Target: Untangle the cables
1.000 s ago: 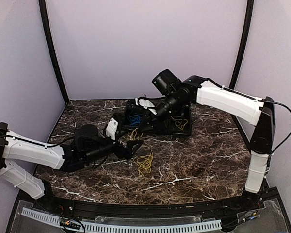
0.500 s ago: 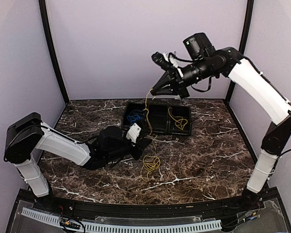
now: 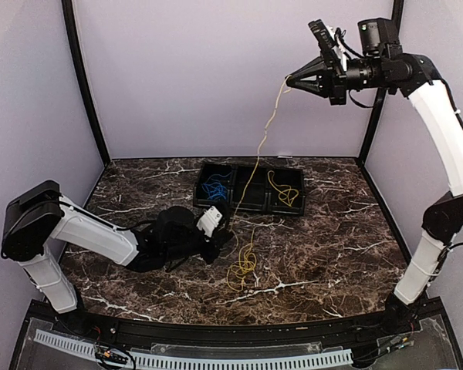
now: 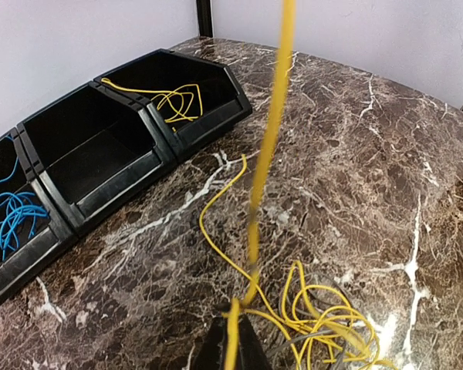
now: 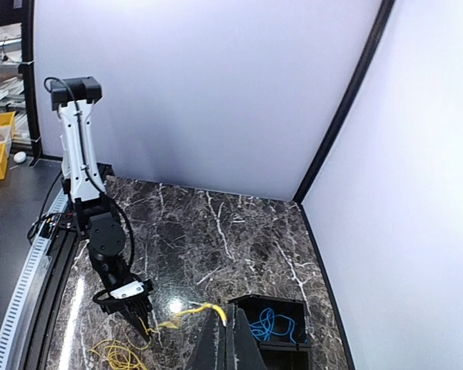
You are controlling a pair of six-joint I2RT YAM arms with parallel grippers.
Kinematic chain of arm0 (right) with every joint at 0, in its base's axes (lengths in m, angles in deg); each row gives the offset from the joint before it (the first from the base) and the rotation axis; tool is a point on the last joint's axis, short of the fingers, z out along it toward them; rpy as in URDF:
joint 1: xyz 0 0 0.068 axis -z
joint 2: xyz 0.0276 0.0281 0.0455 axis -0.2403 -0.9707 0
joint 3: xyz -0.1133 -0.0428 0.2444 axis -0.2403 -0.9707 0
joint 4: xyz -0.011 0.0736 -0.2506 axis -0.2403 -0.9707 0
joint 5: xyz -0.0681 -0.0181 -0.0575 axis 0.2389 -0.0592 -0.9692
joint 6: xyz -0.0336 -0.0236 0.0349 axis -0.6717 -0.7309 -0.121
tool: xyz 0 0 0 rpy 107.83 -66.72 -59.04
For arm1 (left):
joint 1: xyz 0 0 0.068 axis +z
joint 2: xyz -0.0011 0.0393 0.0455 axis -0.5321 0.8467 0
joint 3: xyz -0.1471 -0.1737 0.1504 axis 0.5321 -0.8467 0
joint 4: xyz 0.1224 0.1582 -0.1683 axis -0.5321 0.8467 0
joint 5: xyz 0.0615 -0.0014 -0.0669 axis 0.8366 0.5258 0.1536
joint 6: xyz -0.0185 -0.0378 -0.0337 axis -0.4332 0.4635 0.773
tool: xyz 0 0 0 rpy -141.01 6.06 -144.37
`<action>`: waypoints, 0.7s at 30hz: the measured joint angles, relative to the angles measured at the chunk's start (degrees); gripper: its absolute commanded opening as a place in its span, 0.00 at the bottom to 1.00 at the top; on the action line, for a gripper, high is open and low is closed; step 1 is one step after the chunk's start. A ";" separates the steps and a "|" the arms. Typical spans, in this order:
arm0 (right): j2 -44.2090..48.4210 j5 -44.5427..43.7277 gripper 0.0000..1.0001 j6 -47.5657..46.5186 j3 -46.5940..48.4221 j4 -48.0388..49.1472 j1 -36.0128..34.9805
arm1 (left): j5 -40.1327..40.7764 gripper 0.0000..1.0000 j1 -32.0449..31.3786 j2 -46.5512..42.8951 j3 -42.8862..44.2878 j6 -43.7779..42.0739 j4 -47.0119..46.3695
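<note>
Drawing-out step: right hand (image 3: 289,79) pinched on yellow cable (image 4: 274,116) overhead; left hand (image 3: 228,238) closed on it below, tangle (image 3: 245,264) just beside. Next: pull steadily, minding snags.

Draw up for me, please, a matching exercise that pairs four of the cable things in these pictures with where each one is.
Things
1. blue cable
2. short yellow cable
3. long yellow cable
4. yellow tangle

Places
A. on the table, beside the left claw
B. in the right-hand compartment of the black tray, as the top view shows it
C. in the left-hand compartment of that tray
D. stretched up to the right claw, high above the table

Pairs: 1-C, 2-B, 3-D, 4-A
</note>
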 measured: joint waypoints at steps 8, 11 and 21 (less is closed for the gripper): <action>-0.13 2.23 0.00 3.39 4.28 3.19 9.97 | 3.78 0.07 0.02 -1.44 -3.85 2.38 4.24; 0.44 2.27 0.00 3.87 3.91 3.26 11.41 | 4.59 0.05 0.00 -2.99 -5.31 2.95 5.22; 1.25 4.44 0.00 7.48 3.23 5.99 20.57 | 7.43 0.17 0.00 -10.27 -10.05 5.05 6.73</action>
